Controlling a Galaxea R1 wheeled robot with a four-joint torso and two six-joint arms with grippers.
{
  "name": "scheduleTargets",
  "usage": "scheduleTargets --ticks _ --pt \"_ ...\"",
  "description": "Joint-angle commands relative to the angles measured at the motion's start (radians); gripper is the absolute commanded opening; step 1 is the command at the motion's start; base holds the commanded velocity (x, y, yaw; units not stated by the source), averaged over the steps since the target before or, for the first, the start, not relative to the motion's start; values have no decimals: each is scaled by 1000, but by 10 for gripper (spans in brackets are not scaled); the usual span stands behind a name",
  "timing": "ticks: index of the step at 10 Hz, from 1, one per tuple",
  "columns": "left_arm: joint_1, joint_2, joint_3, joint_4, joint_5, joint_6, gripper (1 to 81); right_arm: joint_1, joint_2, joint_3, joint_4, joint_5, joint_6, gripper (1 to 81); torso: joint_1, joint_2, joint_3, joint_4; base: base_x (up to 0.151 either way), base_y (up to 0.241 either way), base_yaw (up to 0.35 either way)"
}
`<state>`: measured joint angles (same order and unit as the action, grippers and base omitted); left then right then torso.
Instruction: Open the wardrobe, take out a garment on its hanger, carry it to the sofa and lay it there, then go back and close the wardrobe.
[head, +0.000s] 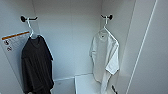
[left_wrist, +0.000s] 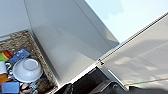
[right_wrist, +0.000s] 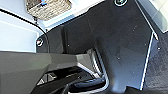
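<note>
The wardrobe (head: 65, 45) stands open in the head view, its white inside walls facing me. On the right wall the white T-shirt garment (head: 105, 56) hangs on its thin white hanger (head: 107, 25), hooked over a black hook (head: 107, 17). A black T-shirt (head: 36, 65) hangs on another white hanger from a black hook (head: 26, 18) on the left wall. The open right door (head: 147, 55) stands at the right edge.
A white shelf or box (head: 85, 83) lies low inside the wardrobe. A label with an orange stripe (head: 13, 41) is on the left wall. The left wrist view has a woven basket (left_wrist: 30, 42) holding a white bowl (left_wrist: 27, 70) and coloured items; the same basket (right_wrist: 47, 8) appears in the right wrist view.
</note>
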<state>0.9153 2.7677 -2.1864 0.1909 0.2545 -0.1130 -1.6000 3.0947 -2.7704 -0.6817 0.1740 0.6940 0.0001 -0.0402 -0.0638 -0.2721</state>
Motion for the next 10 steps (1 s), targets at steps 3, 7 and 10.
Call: scheduleTargets --ticks 3,7,10 --pt "-288 -43 114 -42 106 -66 811 50 6 0 -10 -45 1 811 0 0 0 0 0 0 0" --pt "-447 -54 174 -44 202 -138 811 51 1 0 -10 -45 1 811 0 0 0 0 0 0 0" --pt "-618 -31 203 -45 247 -241 811 54 1 2 -9 -44 4 811 1 1 -1 0 0 0 0"
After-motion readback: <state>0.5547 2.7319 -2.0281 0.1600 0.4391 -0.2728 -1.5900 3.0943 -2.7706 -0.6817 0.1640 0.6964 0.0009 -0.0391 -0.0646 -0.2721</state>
